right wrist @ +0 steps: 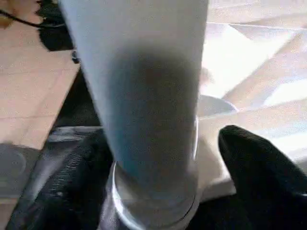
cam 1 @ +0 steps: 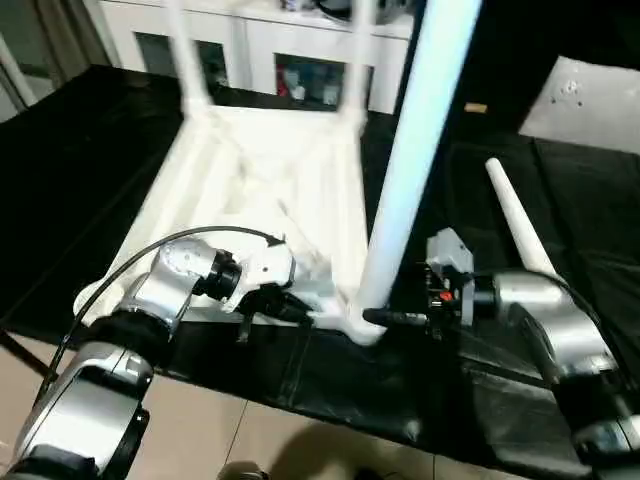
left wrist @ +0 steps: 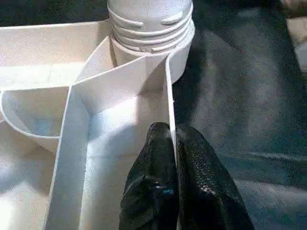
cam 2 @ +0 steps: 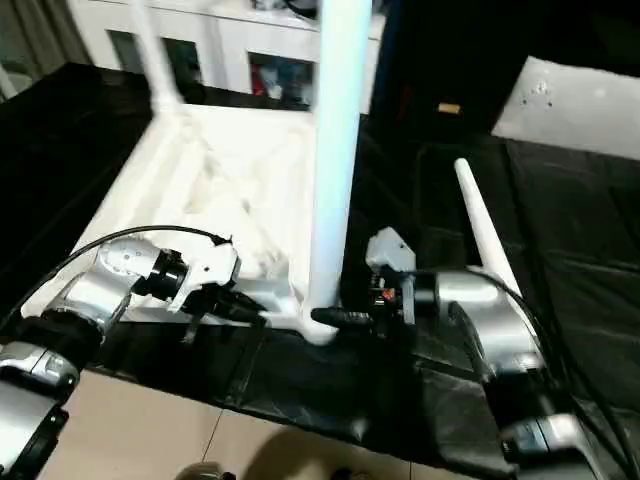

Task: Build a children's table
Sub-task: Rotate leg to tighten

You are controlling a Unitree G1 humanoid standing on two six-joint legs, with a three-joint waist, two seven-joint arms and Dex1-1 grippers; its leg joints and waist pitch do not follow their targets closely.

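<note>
The children's table top [cam 1: 260,180] lies upside down on black cloth, ribbed underside up. Two legs [cam 1: 190,60] [cam 1: 358,60] stand in its far corners. A third leg [cam 1: 410,150] stands upright in the near right corner socket [left wrist: 148,33]. A fourth leg [cam 1: 520,225] lies loose on the cloth to the right. My left gripper [left wrist: 172,136] is shut on the thin near rim wall of the top, just left of that socket. My right gripper [right wrist: 160,139] straddles the base of the upright leg, open, with a gap at one finger [right wrist: 259,163].
A white cabinet [cam 1: 300,50] with glass doors stands behind the table. A flat white panel [cam 1: 580,100] lies at the back right. The black cloth [cam 1: 330,380] ends just in front of my grippers, with beige floor [cam 1: 250,440] below.
</note>
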